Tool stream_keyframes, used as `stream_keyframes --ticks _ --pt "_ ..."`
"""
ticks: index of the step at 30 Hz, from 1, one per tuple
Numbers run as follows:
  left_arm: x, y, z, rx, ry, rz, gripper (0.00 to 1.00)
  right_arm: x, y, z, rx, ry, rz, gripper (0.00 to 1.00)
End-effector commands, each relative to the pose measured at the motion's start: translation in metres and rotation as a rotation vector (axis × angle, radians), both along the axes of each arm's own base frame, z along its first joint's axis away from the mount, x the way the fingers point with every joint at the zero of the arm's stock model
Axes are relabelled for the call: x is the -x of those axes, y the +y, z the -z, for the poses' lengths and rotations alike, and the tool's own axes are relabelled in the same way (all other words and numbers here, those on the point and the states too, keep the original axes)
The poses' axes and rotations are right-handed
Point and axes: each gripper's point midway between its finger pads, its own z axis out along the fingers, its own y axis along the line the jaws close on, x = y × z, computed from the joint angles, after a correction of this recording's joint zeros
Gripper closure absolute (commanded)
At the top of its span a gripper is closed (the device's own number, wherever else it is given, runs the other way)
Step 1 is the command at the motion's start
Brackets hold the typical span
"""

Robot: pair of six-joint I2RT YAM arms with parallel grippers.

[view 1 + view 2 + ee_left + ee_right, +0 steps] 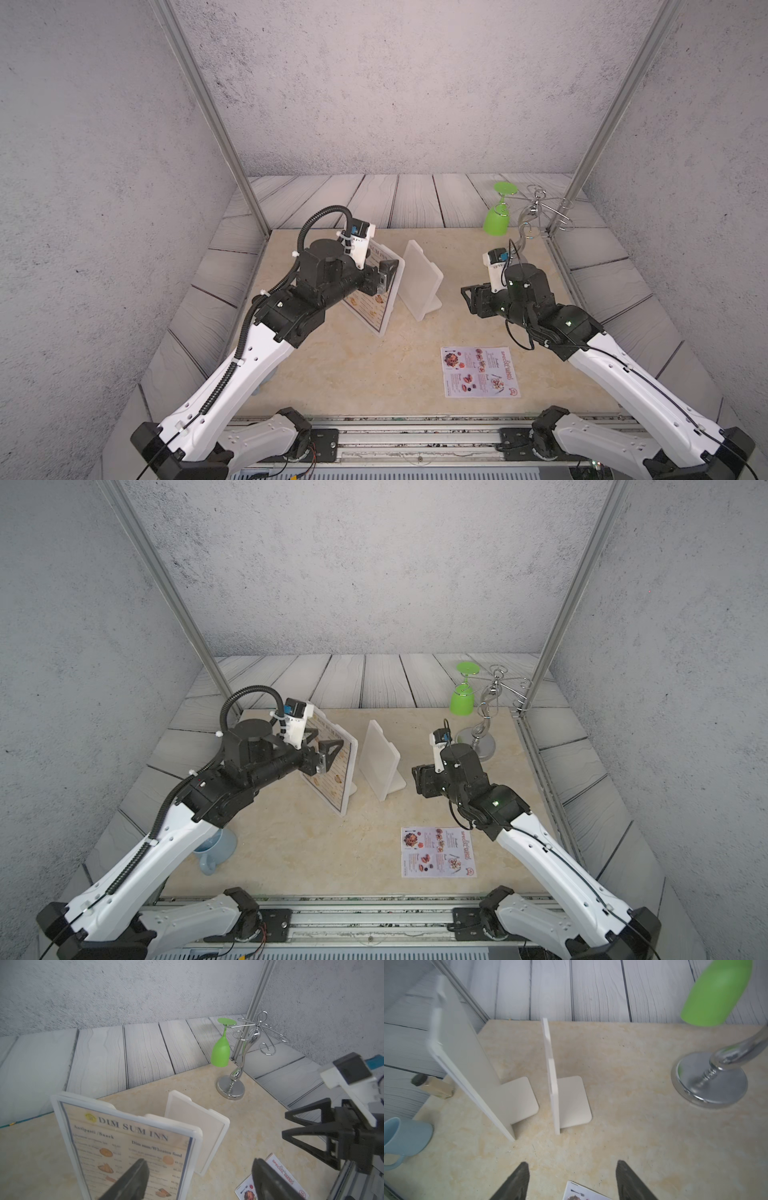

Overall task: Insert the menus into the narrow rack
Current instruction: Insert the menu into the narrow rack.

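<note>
**Bench scene, one menu seated.** The large menu (128, 1147) is shown standing in the large rack (463, 1053). The left claw (199, 1160) is spread wide just in front of it and holds nothing. The small menu (478, 372) lies flat on the bench (353, 374), near the empty small rack (419, 282) but apart from it. The right claw (572, 1163) hangs open over the bench between that rack and the sheet, with nothing gripped. Picking up the flat sheet is judged to be the step in hand. One edge should be pinched near a corner and the sheet turned upright. Its lower edge should be aligned with the slot before it is lowered.
</note>
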Motion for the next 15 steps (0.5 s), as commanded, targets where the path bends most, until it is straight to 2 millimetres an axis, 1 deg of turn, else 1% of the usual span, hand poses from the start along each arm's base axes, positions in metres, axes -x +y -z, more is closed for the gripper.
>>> stream_keyframes --ticks 1,4,6,10,13,15 --pt "0.015 0.006 0.017 0.021 0.038 -0.042 0.18 0.014 -0.023 0.028 0.006 0.095 0.075 0.31" --pt "0.033 -0.002 0.036 0.044 0.074 -0.022 0.19 0.023 -0.036 0.058 0.010 0.178 0.132 0.30" --pt "0.040 -0.007 0.051 0.053 0.107 -0.023 0.20 0.030 -0.041 0.079 0.007 0.236 0.165 0.30" --pt "0.059 -0.022 0.092 0.025 0.181 -0.007 0.21 0.047 -0.051 0.122 0.000 0.347 0.242 0.28" --pt "0.071 -0.037 0.124 -0.001 0.240 0.021 0.22 0.058 -0.064 0.146 0.016 0.398 0.317 0.26" --pt "0.079 -0.050 0.144 -0.020 0.281 0.051 0.21 0.063 -0.074 0.156 0.032 0.417 0.366 0.24"
